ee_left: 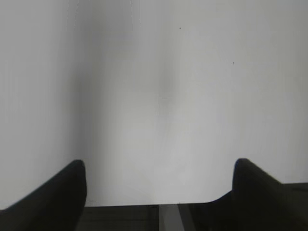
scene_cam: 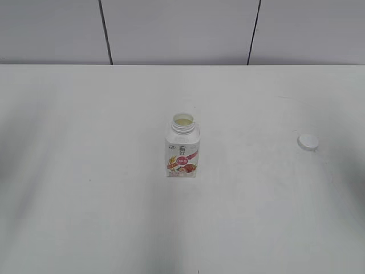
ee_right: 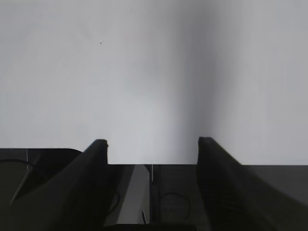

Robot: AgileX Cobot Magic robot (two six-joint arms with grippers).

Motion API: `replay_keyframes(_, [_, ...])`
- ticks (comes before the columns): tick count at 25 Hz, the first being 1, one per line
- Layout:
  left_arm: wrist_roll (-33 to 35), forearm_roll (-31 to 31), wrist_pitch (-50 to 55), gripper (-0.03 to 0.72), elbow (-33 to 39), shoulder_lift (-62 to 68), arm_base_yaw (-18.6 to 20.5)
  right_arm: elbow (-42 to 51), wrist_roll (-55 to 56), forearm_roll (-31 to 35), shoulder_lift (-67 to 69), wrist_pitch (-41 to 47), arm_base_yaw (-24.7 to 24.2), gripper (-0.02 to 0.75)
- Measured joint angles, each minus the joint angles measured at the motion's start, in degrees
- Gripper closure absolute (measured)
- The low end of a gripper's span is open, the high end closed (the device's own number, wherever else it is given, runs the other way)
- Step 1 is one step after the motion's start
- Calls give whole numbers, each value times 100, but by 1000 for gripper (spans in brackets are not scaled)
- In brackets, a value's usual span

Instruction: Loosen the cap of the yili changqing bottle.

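Observation:
The yili changqing bottle [scene_cam: 182, 149] stands upright in the middle of the white table [scene_cam: 85, 171] in the exterior view, its neck open with pale liquid showing inside. The white cap [scene_cam: 308, 142] lies off the bottle on the table to the right. Neither arm shows in the exterior view. My left gripper [ee_left: 159, 166] is open and empty over the table's near edge. My right gripper [ee_right: 151, 142] is open and empty, also above the table's front edge. Neither wrist view shows the bottle or the cap.
A grey panelled wall [scene_cam: 182, 28] with dark seams runs behind the table. The table's front edge [ee_left: 144, 204] shows in the left wrist view and also in the right wrist view [ee_right: 269, 164], with dark floor below.

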Motion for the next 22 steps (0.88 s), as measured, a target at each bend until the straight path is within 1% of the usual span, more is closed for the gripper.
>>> replay_keyframes(5, [0, -18, 11, 123, 891, -1615, 0, 778, 0, -55, -1341, 2, 0, 272])
replay_keyframes(10, [0, -25, 22, 123, 1503, -3380, 0, 1500, 0, -61, -2949, 15, 0, 272])
replay_keyframes(18, [18, -8, 34, 123, 2154, -5853, 0, 2484, -176, -72, -4995, -94, 0, 275])
replay_keyframes(20, [132, -17, 34, 123, 2282, -6390, 0, 2550, -216, -72, -5455, -169, 0, 275])
replay_keyframes(22, [325, -80, 61, 123, 2390, -6659, 0, 2568, -234, -72, -5917, -227, 0, 275])
